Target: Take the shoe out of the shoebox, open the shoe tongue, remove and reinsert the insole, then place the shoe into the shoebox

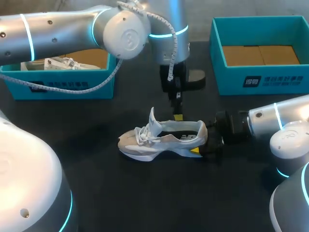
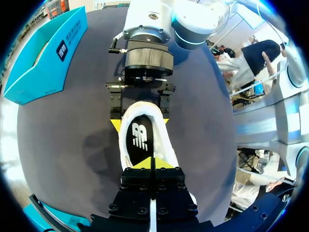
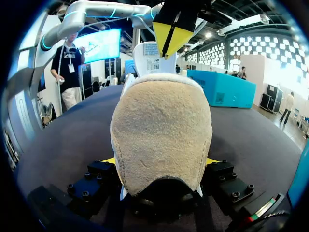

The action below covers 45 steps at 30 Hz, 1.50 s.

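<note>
The right gripper (image 1: 203, 143) (image 3: 160, 160) is clamping the heel of the white-and-grey lace-up shoe (image 1: 161, 140) (image 3: 161, 130) from both sides, one yellow tip showing at each flank of the beige suede heel cup. The shoe is standing upright on its sole on the black table (image 1: 145, 198). Its long axis is running across the table, toe pointing toward my left and heel toward my right. Its white tongue (image 1: 153, 118) is sticking up.

The left gripper (image 1: 177, 116) (image 2: 153, 163) (image 3: 171, 34) is hanging fingers-down just over the shoe's opening with its yellow tips pressed together. Whether they are pinching anything is hard to make out. Beneath them the flat black insole (image 2: 140, 140) is lying inside the shoe.

One shoe is showing in full. Two open teal cardboard boxes are sitting at the table's far edge, one at the left (image 1: 72, 89) and one at the right (image 1: 227, 79). My left arm is hiding much of the left box, and the white contents there are unclear.
</note>
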Each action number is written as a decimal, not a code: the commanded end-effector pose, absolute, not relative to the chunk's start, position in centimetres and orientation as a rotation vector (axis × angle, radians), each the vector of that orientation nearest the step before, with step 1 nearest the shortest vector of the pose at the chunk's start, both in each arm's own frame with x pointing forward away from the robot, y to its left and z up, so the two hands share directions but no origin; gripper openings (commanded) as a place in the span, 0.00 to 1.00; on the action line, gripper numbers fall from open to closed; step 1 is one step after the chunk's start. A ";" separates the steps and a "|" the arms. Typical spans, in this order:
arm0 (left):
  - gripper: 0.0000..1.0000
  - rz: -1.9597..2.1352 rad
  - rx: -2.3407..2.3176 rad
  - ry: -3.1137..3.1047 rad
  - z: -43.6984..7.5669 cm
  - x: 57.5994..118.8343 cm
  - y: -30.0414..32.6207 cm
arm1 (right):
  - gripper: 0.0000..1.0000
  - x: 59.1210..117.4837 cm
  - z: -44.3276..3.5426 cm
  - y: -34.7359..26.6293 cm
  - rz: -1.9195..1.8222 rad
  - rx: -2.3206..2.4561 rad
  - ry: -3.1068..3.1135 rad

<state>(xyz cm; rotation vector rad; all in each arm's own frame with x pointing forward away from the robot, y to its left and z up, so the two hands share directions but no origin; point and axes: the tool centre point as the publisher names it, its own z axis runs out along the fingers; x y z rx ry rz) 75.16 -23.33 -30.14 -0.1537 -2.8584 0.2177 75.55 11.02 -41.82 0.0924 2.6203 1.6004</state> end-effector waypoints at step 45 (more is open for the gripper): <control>0.16 0.163 -0.361 -2.869 -39.6 72.2 -23.9 | 0.00 75.5 -41.9 11.2 1.596 0.093 2.621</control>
